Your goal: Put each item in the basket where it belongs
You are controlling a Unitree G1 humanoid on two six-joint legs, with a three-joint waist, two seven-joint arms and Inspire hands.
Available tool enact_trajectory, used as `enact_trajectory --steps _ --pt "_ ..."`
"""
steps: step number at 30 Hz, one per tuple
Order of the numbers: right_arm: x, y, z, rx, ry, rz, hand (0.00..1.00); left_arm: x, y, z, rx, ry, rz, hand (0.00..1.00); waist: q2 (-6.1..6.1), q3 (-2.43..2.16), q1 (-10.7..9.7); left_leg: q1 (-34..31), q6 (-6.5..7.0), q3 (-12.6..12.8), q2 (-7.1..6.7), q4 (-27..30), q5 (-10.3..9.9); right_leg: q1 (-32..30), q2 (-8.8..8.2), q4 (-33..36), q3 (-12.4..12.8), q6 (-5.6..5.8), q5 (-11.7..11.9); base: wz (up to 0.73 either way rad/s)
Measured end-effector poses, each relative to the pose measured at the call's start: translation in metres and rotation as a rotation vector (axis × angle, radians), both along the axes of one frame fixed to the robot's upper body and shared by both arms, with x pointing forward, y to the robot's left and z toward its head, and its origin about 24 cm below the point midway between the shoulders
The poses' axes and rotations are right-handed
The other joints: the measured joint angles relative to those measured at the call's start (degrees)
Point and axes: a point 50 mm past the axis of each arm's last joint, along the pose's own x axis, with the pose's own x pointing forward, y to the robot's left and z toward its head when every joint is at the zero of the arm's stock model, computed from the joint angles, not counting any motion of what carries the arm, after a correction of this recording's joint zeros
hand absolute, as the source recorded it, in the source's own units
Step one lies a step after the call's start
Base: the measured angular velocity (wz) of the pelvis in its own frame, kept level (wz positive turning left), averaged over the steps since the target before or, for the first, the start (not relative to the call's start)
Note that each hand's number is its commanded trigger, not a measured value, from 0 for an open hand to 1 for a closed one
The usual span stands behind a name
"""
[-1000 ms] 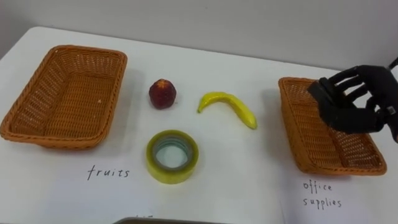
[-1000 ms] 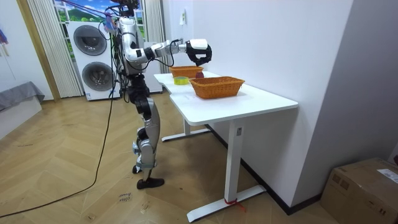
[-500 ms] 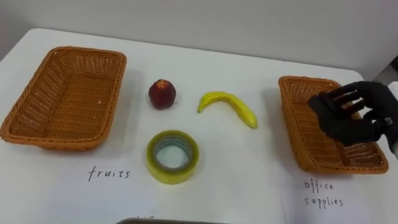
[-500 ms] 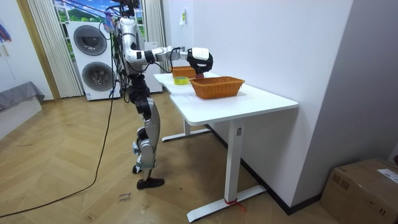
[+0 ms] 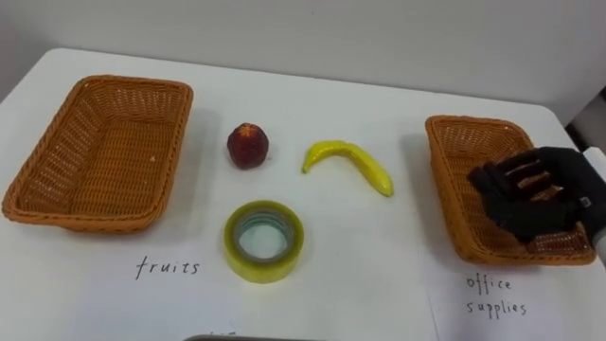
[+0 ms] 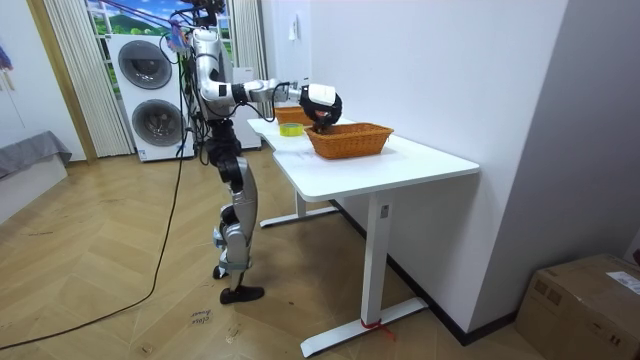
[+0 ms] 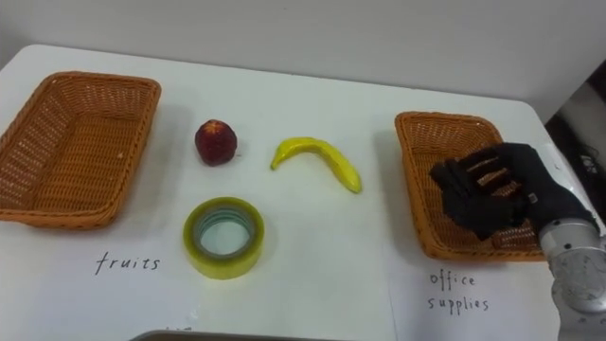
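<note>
— Taking the yellow tape roll (image 5: 263,240), at the front of the white desk (image 5: 379,284), as the mark for everything. Any writing to read?

— Yes, handwritten on white paper on the desk. Just left of the tape roll and slightly nearer, a "fruits" label (image 5: 168,267). Well to the right of the tape roll, set in two lines, an "office supplies" label (image 5: 492,295).

— And the baskets?

— Far left of the tape roll, a wicker left basket (image 5: 99,152), lying behind the "fruits" label. Far right of the tape roll, a wicker right basket (image 5: 462,152), lying behind the "office supplies" label.

— Where to find the fruit?

— Behind the tape roll, out on the bare desk between the two baskets. Straight behind it, a red apple (image 5: 247,144). Behind it and to the right, a banana (image 5: 347,163), clear of the apple.

— And the right robot hand (image 5: 535,194)?

— Black, sitting low over the near half of the right basket, well to the right of the tape roll. Closed on something, cannot tell what: dark on dark there.

— Stance?

— Stands upright at the desk's edge in the room view, right arm reaching out over the right basket.
</note>
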Motion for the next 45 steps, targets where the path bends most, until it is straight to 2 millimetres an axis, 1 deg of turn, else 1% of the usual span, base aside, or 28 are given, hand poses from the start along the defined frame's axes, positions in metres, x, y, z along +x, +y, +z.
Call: enact_trajectory --steps 5,25,33,38,45 --pt "0.0 0.0 0.0 0.0 0.0 -0.001 0.0 0.0 0.0 0.0 -0.001 0.001 0.0 0.0 -0.17 0.1 0.0 0.0 0.0 0.0 0.0 0.0 0.0 0.0 0.01 0.0 0.0 0.0 0.0 0.0" --pt "0.0 0.0 0.0 0.0 0.0 -0.001 0.0 0.0 0.0 0.0 -0.001 0.0 0.0 0.0 -0.22 0.1 0.0 0.0 0.0 0.0 0.0 -0.1 0.0 0.0 0.01 0.0 0.0 0.01 0.0 0.0" --pt "0.0 0.0 0.0 -0.023 0.005 -0.002 0.0 -0.004 -0.001 0.0 -0.002 0.009 0.003 0.0 -0.16 0.08 0.1 0.0 0.0 0.1 -0.01 0.0 0.0 0.0 0.03 0.0 0.1 0.01 0.0 0.0" --pt "0.002 0.004 0.012 -0.054 -0.039 0.015 0.0 -0.004 -0.002 -0.001 -0.004 0.01 0.004 0.0 0.01 -0.02 0.1 0.1 0.0 0.1 -0.05 0.0 0.0 0.1 0.08 0.0 0.1 0.01 0.0 0.0" --pt "0.006 0.012 0.028 -0.022 -0.122 0.051 0.0 -0.003 -0.003 -0.001 -0.01 0.004 0.011 0.0 0.09 0.05 -0.1 0.1 0.0 0.1 0.01 0.2 0.0 0.1 0.01 0.2 0.2 0.01 0.0 0.0"
